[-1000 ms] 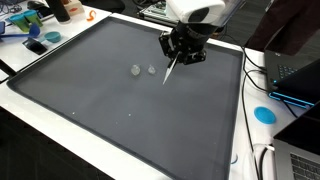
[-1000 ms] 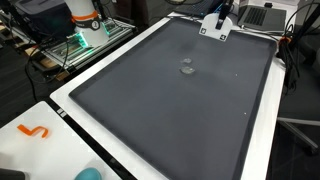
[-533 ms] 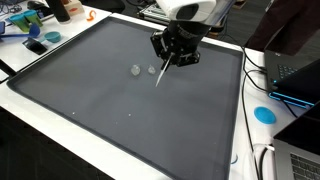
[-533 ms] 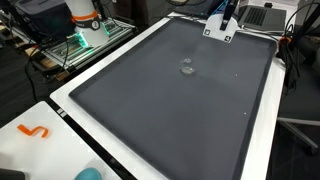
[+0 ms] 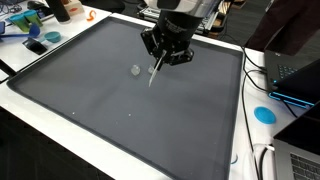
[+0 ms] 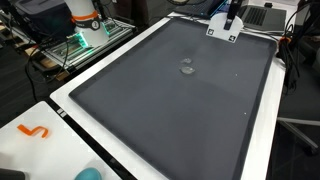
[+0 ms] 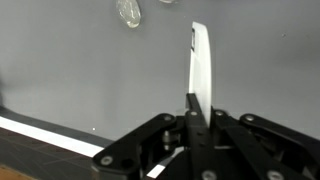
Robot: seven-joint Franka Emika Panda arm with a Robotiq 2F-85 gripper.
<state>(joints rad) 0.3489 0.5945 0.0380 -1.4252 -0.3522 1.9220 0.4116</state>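
My gripper (image 5: 160, 57) hangs over the far part of a dark grey mat (image 5: 100, 110), shut on a flat white strip (image 5: 154, 72) that slants down toward the mat. In the wrist view the strip (image 7: 200, 65) stands straight up from between the closed fingers of the gripper (image 7: 197, 108). A small translucent lump (image 5: 135, 70) lies on the mat just left of the strip's lower end. The wrist view has this lump (image 7: 128, 12) at the top edge, and a second small piece (image 7: 165, 2) is cut off beside it. In an exterior view the lump (image 6: 187, 68) sits mid-mat.
A white table border (image 5: 40, 95) frames the mat. A laptop (image 5: 296, 75), cables and a blue disc (image 5: 264, 114) lie to one side. Clutter (image 5: 30, 25) fills a far corner. An orange hook (image 6: 35, 131) and a green-lit device (image 6: 85, 30) stand beyond the mat.
The gripper has carried the strip sideways across the far part of the mat, closer to the small lump. The strip's lower end now hangs beside the second small piece.
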